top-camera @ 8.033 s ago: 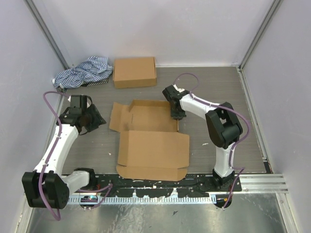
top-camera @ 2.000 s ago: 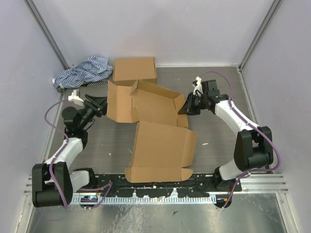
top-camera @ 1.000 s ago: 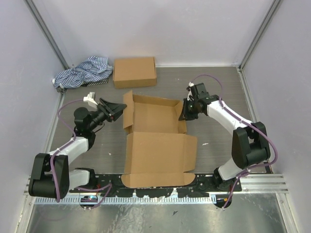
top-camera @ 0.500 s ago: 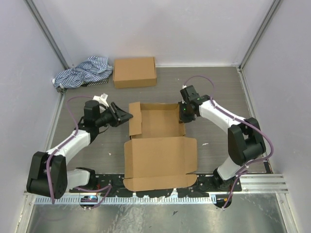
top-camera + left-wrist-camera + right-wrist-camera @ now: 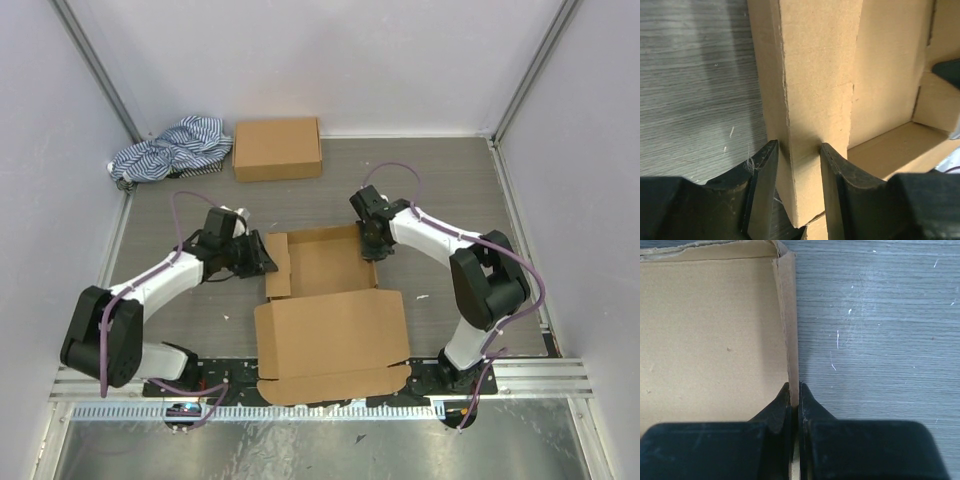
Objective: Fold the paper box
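The paper box (image 5: 322, 262) lies open in the middle of the table, its big lid panel (image 5: 332, 335) flat toward the near edge. My left gripper (image 5: 262, 258) is at the box's left side; in the left wrist view the doubled left wall flap (image 5: 815, 90) stands between the fingers (image 5: 762, 185) of the gripper (image 5: 796, 165), both touching it. My right gripper (image 5: 372, 240) is at the right side. In the right wrist view the gripper (image 5: 794, 387) is shut on the thin upright right wall (image 5: 786, 315), with the box floor (image 5: 715, 330) to its left.
A closed cardboard box (image 5: 277, 147) sits at the back, with a striped blue-and-white cloth (image 5: 170, 147) left of it. Grey walls enclose the table on three sides. The arms' mounting rail (image 5: 500, 372) runs along the near edge.
The left arm has swung right to the box's left wall and its jaws have narrowed onto the flap. The right gripper slid slightly nearer with its wall. The box's sides now stand closer together.
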Motion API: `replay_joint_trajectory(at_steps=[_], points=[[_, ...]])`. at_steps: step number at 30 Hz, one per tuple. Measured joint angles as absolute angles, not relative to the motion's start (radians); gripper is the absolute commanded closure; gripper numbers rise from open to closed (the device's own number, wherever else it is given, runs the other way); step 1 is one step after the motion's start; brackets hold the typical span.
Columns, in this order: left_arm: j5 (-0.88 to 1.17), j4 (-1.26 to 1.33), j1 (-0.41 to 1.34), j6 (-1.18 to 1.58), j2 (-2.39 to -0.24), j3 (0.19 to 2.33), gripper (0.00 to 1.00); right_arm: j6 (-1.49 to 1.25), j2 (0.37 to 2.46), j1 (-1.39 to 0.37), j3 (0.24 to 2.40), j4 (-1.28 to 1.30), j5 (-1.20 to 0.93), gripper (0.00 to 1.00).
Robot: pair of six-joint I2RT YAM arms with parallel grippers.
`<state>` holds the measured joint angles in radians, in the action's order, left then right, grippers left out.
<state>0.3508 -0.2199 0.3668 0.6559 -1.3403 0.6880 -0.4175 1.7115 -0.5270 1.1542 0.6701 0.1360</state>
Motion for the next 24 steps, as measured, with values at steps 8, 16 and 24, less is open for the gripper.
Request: replay_joint_trajectory(at_steps=[8,16,24], points=[[0.220,-0.355,0.479,0.603,-1.423,0.785,0.56,-0.432,1.717,-0.542,1.169,0.692,0.171,0.99],[-0.006,-0.578,0.616,0.574,-1.532,0.992,0.70,-0.451,1.726,-0.553,1.186,0.728,0.212,0.99],[-0.182,-0.717,0.697,0.578,-1.633,1.090,0.77,-0.462,1.755,-0.574,1.194,0.735,0.228,0.99]])
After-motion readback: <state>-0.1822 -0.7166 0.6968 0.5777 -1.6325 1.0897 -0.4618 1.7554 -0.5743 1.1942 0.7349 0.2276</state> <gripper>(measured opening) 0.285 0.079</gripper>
